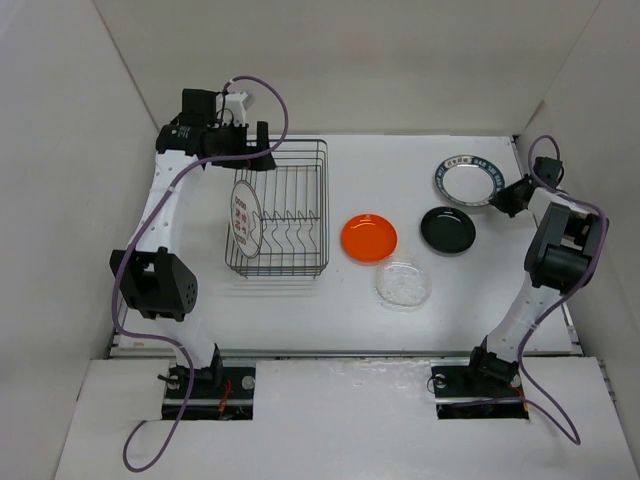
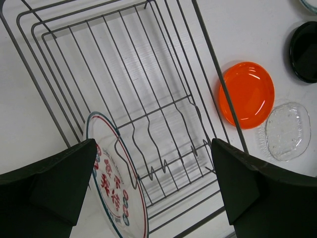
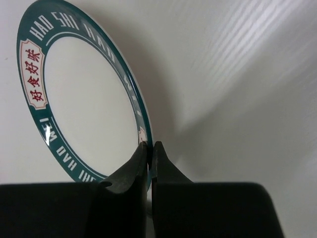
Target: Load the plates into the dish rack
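My right pincer point(image 3: 149, 145) is closed on the rim of the green-rimmed plate point(image 3: 89, 99). The plate rests on the table and extends ahead of the fingertips.

Step in hand: pick-up of this plate.

My left pincer point(image 2: 153, 183) stands fully open above the dish rack point(image 1: 326, 200). Beneath it, the red-motif plate point(image 2: 116, 188) is upright in a slot.

Next move, in my judgement: lift the plate without letting the thin rim slip, carry it well across to the rack, tilt it upright and lower it between free dividers.

White tabletop point(image 1: 480, 300), plain white panel walls point(image 1: 350, 60) on three sides
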You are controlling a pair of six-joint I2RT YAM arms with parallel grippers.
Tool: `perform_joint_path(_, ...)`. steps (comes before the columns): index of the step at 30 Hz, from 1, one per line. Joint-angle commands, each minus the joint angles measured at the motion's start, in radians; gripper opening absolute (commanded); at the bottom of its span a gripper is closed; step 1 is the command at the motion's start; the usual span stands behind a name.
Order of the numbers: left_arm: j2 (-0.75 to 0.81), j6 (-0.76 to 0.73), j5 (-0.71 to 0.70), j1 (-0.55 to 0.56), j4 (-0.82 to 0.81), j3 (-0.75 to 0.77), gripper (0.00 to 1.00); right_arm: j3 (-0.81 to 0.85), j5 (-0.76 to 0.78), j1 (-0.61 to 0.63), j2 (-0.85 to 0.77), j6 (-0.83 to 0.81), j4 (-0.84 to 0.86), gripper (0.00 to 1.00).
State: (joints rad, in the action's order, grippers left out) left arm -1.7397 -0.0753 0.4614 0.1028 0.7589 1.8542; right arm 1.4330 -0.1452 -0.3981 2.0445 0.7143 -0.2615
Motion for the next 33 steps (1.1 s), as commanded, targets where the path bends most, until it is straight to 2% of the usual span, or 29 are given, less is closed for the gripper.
perform_joint_path(1, 0.005, -0.018, 0.045, -0.005, -0.012, 0.069, 1.0, -0.097, -0.024, 0.039, -0.124, 0.002, 0.126, 0.0)
perform_joint_path(8, -0.03, -0.067, 0.186, 0.035, 0.0, 0.2, 1.0, -0.196, -0.013, 0.179, -0.357, 0.002, 0.344, 0.0)
perform_joint_path(11, -0.03, -0.081, 0.223, 0.064, -0.058, 0.211, 1.0, -0.207, -0.022, 0.228, -0.43, -0.007, 0.415, 0.0)
perform_joint_path(15, -0.058, -0.072, 0.296, 0.086, -0.131, 0.22, 1.0, -0.189, -0.031, 0.288, -0.475, -0.038, 0.424, 0.0)
perform_joint_path(21, -0.144, -0.021, 0.45, 0.086, -0.245, 0.22, 1.0, -0.189, -0.358, 0.343, -0.506, -0.064, 0.588, 0.0)
perform_joint_path(23, -0.179, -0.012, 0.505, 0.086, -0.268, 0.234, 1.0, -0.189, -0.425, 0.381, -0.515, -0.064, 0.588, 0.0)
perform_joint_path(27, -0.224, 0.016, 0.548, 0.104, -0.294, 0.258, 1.0, -0.189, -0.484, 0.444, -0.524, -0.073, 0.636, 0.0)
perform_joint_path(33, -0.213, 0.051, 0.493, 0.124, -0.378, 0.197, 1.0, -0.177, -0.536, 0.493, -0.495, -0.003, 0.705, 0.0)
